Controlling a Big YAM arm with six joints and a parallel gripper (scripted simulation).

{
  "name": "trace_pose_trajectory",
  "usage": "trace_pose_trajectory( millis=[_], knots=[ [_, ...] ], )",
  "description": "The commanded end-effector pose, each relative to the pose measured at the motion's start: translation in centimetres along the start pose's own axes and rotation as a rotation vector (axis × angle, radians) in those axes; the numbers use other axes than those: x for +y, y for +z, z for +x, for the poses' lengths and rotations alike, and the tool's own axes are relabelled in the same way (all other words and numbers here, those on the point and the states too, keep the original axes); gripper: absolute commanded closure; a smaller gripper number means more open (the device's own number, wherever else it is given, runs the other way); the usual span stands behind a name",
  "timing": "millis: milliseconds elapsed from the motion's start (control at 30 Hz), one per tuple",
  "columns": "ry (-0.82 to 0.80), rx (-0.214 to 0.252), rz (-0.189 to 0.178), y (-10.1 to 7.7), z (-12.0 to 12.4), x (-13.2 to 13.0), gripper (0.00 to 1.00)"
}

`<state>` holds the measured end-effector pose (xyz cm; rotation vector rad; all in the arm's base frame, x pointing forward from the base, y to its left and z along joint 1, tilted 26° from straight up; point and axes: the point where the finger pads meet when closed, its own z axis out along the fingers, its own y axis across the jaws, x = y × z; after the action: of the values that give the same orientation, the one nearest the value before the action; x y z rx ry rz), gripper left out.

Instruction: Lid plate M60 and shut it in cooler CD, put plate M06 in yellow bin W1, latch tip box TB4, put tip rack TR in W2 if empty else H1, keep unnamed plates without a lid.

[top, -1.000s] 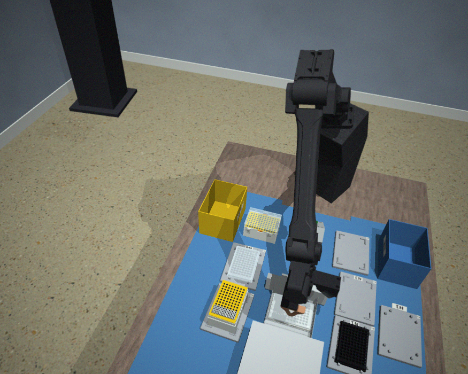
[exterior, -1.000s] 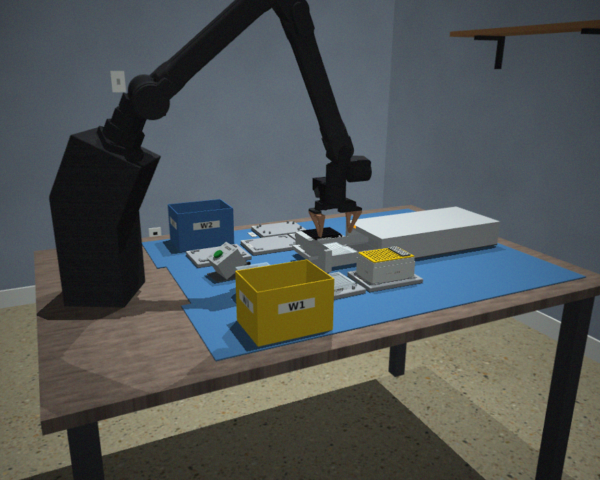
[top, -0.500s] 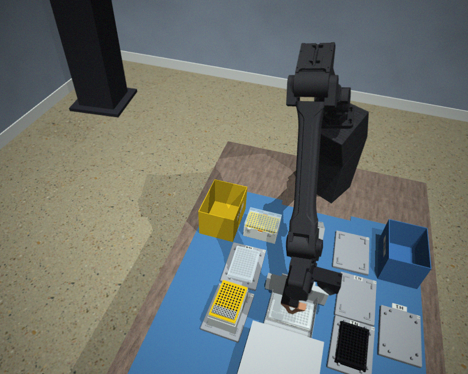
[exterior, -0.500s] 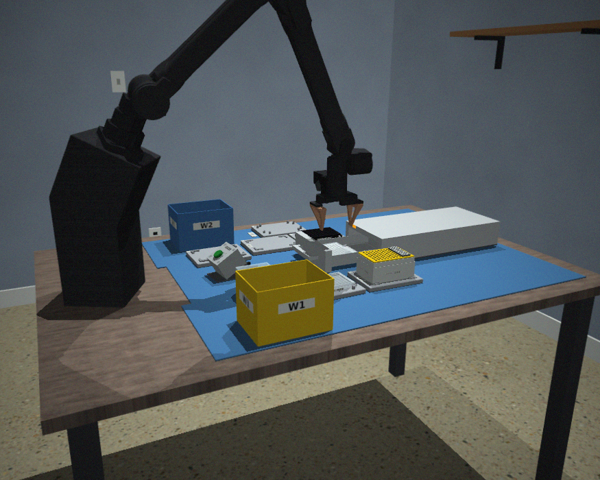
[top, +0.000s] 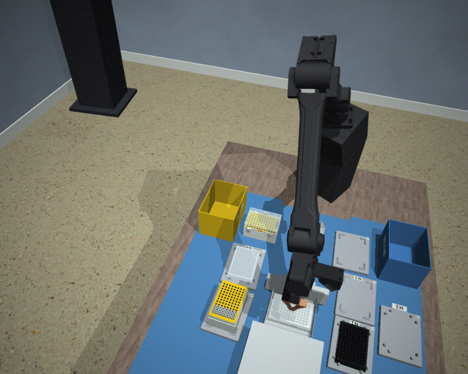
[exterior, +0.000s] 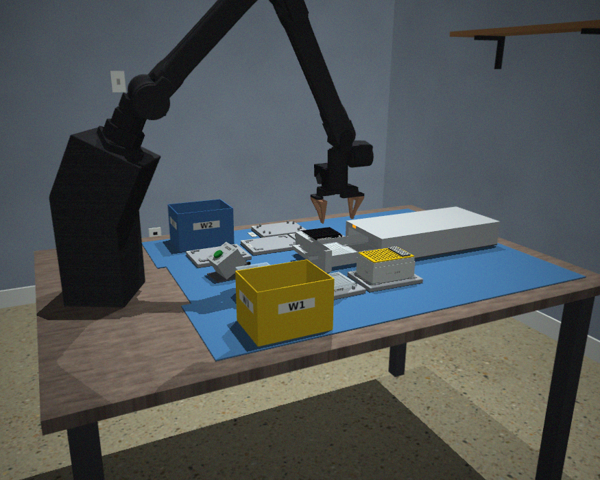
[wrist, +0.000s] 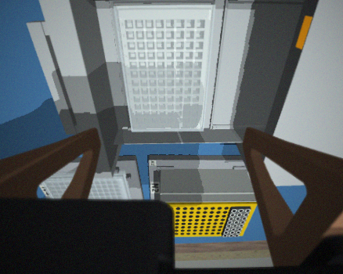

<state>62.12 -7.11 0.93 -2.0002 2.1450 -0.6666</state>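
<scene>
My gripper [top: 294, 306] [exterior: 336, 215] [wrist: 171, 135] is open and empty, hanging a short way above the pulled-out drawer [exterior: 313, 251] [wrist: 224, 78] of the grey cooler CD [top: 280, 354] [exterior: 424, 230] [wrist: 330, 98]. The white plate [top: 292, 318] [exterior: 340, 247] [wrist: 165, 66], with a clear lid on it, lies flat in the drawer's left place. The clear plate [top: 243, 263] [exterior: 341, 282] [wrist: 99, 188] sits on its nest. The yellow tip rack TR [top: 227, 302] [exterior: 385, 263] [wrist: 202, 219] holds some tips at one end. The tip box TB4 [top: 262, 221] stands beside the yellow bin W1 [top: 222, 213] [exterior: 284, 302].
The blue bin W2 [top: 403, 253] [exterior: 201, 224] stands at the mat's far side. A black plate [top: 351, 347] [exterior: 324, 232] sits on a nest next to the empty nest H1 [top: 400, 336]. The green DONE key [exterior: 218, 253] sits on a tilted grey block. Several empty grey nests lie between.
</scene>
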Motion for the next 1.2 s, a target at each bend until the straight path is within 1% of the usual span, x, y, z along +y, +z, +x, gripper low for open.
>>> trace_pose_trajectory(
  millis=[0, 33, 67, 433, 500, 533, 600, 733, 1167],
  knots=[
    [-0.003, -0.005, -0.022, -0.3, -1.0, 0.9, 0.0],
    [0.001, -0.005, -0.001, -1.4, -0.8, 0.2, 0.0],
    [0.002, -0.005, 0.007, -2.0, -0.7, -0.1, 0.0],
    [0.002, -0.005, 0.007, -3.4, -0.8, -0.1, 0.0],
    [0.002, -0.005, 0.007, -3.4, -0.8, -0.1, 0.0],
    [-0.007, -0.006, -0.037, -1.4, -1.2, 1.4, 0.0],
    [-0.002, -0.006, -0.003, -3.3, -1.0, 0.2, 0.0],
    [0.003, -0.004, -0.005, -3.2, -0.6, 0.3, 0.0],
    [0.004, -0.004, -0.004, -3.2, -0.6, 0.2, 0.0]
  ],
)
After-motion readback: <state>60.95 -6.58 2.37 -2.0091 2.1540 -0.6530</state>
